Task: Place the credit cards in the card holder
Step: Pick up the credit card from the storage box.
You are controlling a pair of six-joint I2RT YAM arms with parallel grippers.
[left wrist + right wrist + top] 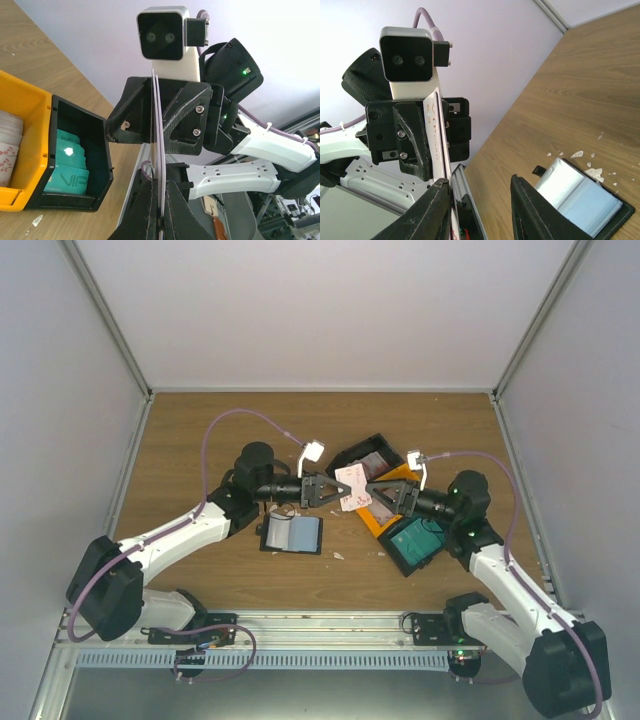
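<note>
The left tool [340, 490] is clamped shut on a white card with pink marks [353, 487]. It holds the card in the air over the middle of the table [200, 430], above the left edge of the trays. In the left wrist view the card shows edge-on, as a thin pale line rising from between that tool's two black fingers [145, 210] at the bottom of the frame.

The right tool [376, 488] faces it from the right side of the frame. Its jaws stand partly open with the far end of the card between them. In the right wrist view the card lies close against the finger [432, 212] at lower left, and a clear gap separates it from the other finger [532, 210]. Whether the card touches the nearer finger cannot be told.

The card holder [292, 533] lies open flat on the table at lower left of the held card, below the left tool, with its pale blue-grey pockets facing up. A few white scraps [577, 154] lie on the wood beside it.

To the right, an orange tray [25, 92] holds pink-marked cards [7, 145]. A black tray [97, 145] touching it holds teal cards [67, 167]. A second black tray [350, 451] sits above them in the overhead view.
</note>
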